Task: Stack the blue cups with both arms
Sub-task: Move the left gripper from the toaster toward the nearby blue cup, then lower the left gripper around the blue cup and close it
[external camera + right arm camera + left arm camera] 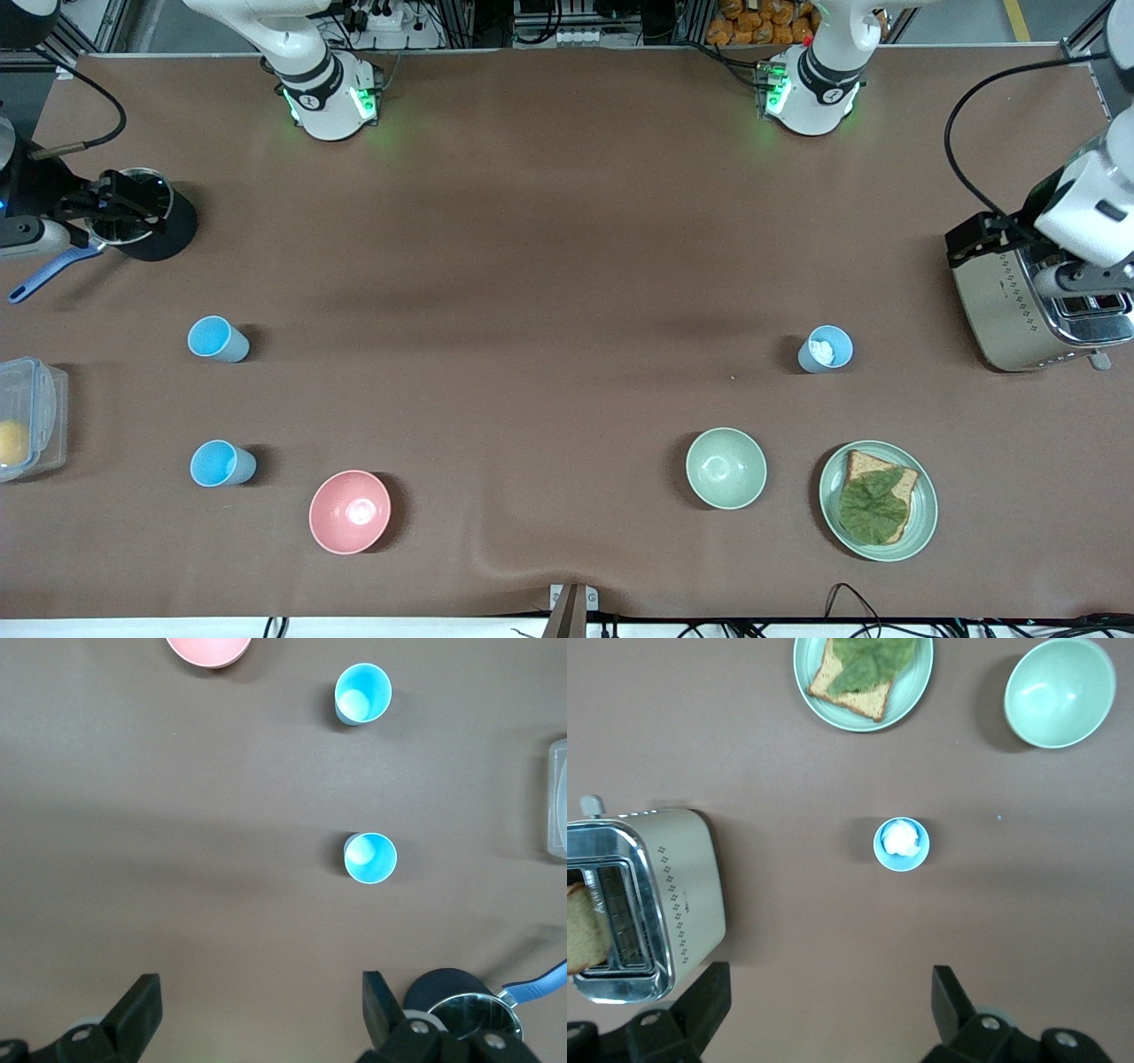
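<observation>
pink plastic bowl [349,511] sits nearest; two upright light-blue tapered cups [217,339] [221,463] at 12 o'clock of the spread right gripper [257,1010]; left gripper [828,1005] spread too

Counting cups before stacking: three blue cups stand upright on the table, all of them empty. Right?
Not quite. The blue cup nearest the toaster holds something white, as the left wrist view shows. The other two blue cups are empty; all three stand upright.

Bright even overhead light, soft short shadows, sharp focus.
</observation>
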### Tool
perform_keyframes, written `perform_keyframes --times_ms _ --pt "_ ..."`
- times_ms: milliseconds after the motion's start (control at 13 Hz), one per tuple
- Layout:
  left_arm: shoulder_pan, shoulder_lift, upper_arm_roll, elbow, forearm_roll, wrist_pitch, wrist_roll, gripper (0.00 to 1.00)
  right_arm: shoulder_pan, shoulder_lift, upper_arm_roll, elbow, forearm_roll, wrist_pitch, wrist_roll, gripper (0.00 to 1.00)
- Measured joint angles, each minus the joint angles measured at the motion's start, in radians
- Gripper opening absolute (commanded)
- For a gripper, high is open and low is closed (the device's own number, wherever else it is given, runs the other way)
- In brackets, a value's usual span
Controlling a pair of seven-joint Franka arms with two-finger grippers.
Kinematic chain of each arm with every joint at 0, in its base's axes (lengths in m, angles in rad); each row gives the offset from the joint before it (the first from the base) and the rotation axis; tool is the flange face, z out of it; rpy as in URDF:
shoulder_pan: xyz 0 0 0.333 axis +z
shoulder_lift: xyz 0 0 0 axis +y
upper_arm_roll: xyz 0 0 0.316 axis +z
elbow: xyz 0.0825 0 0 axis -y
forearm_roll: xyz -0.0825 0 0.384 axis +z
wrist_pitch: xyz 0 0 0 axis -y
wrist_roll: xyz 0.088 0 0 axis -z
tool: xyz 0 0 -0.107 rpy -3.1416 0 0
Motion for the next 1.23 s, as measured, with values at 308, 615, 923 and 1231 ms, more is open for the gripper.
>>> perform_keyframes --times_ms 308,615,923,1231 --pt "0.041 0.038 0.001 -0.258 0.000 0.350 0.003 1.00 0.000 0.000 0.000 0.000 0.000 -0.007 0.000 1.00" --pt "0.043 0.092 0.000 -0.455 0.000 0.635 0.004 1.00 0.000 0.001 0.000 0.000 0.000 -0.012 0.000 1.00" --pt "0.041 0.198 -0.005 -0.507 0.000 0.791 0.004 0.97 0.000 0.001 0.000 0.000 0.000 -0.015 0.000 1.00" --pt "0.040 0.257 -0.012 -0.507 0.000 0.818 0.005 0.77 0.000 0.001 0.000 0.000 0.000 -0.018 0.000 1.00"
